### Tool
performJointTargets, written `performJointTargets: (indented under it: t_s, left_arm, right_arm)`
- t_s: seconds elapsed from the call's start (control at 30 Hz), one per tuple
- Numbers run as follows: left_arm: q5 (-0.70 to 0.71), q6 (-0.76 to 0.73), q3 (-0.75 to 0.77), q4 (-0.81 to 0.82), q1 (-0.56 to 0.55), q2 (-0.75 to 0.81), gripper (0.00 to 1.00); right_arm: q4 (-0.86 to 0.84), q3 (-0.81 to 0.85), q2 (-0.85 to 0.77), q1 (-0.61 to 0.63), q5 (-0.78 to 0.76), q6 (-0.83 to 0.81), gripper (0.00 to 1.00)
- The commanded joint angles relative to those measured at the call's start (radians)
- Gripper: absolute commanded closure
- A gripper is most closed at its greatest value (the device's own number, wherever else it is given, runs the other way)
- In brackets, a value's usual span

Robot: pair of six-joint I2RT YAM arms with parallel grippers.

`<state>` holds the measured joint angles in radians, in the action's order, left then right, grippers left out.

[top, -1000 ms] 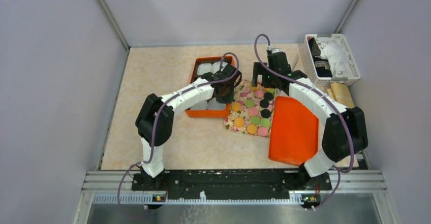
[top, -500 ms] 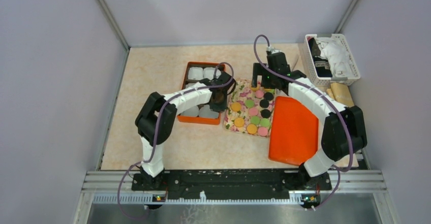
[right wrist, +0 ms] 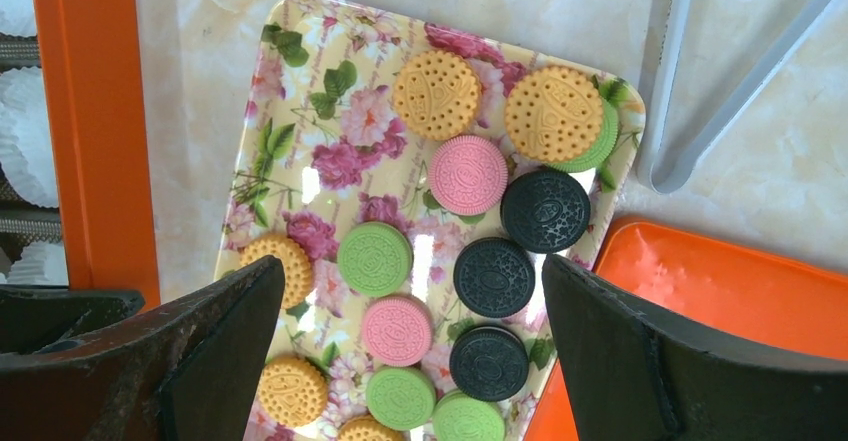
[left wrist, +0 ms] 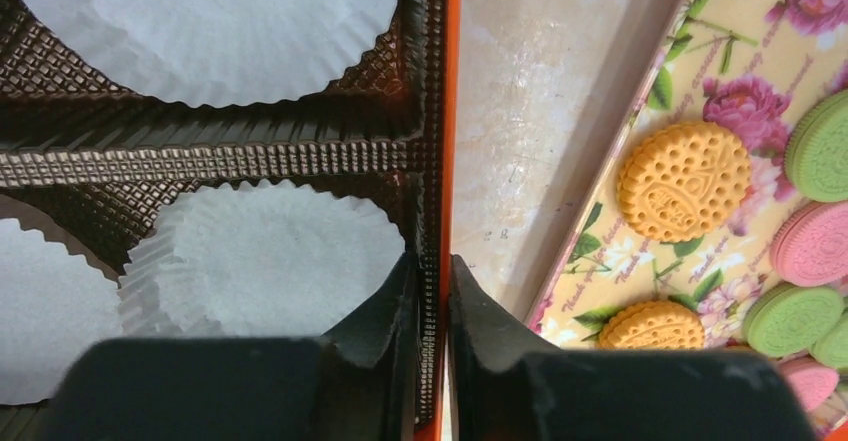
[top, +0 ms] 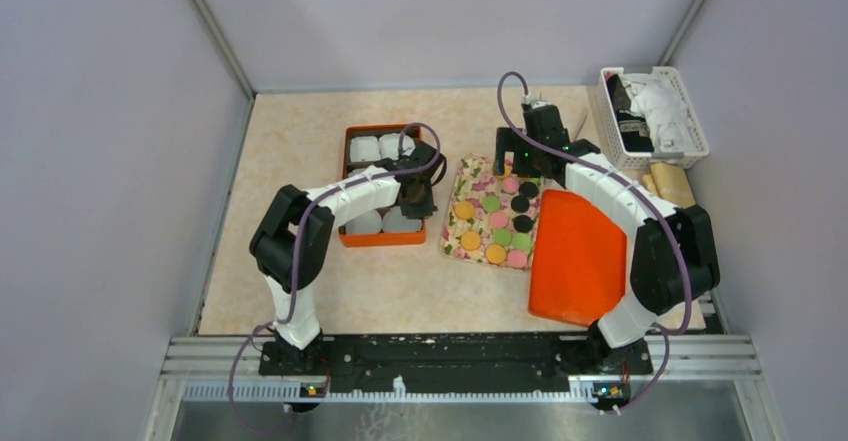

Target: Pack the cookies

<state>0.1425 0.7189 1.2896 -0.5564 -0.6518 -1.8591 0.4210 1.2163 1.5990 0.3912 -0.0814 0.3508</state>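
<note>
Top view. Floral tray mid-table, taken as landmark. All cookies flat on floral tray in rough rows: orange, pink, green, black. Left of tray, close but apart: orange box, white paper cups inside. Left gripper low at the box wall nearest the tray, jaws almost together; contact hidden under the wrist here. Right gripper above the tray's far edge, jaws spread wide, nothing between them. Right of tray, against its edge: orange lid; touching or overlapping, cannot tell. Well right of tray, at the side wall: white basket with cloth-like contents.

Left wrist view. Left gripper opening, letting go of the thin upright wall of the orange box, one of the fingers inside the box, the other outside. Inside the box: brown ribbed insert and paper cups, no cookies in them. Bare strip of table between box and floral tray. Cookies on the tray only.

Right wrist view. Right gripper wide open above the floral tray, both fingers clear of everything. Cookies below, one orange partly atop a green at the tray's far right corner. Left of tray: orange box. Near right of tray: orange lid. Beyond the tray's far right corner: pale tongs on the table.
</note>
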Motion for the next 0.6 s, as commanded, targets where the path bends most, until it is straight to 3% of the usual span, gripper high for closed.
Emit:
performJointTargets:
  t_s: [0.0,0.17,0.57]
  left_arm:
    - [0.019,0.109,0.019,-0.068,-0.003,-0.032,0.66]
    - [0.125,0.120,0.020,-0.151,-0.004,0.004,0.34]
    - [0.075,0.069,0.070,-0.135,-0.014,0.129,0.27]
  right_arm:
    - [-0.019,-0.010,-0.001,0.008,0.003,-0.009,0.01]
    - [-0.027,-0.018,0.008,0.009,0.019,-0.006,0.01]
    - [-0.015,0.001,0.018,0.008,-0.023,0.005,0.01]
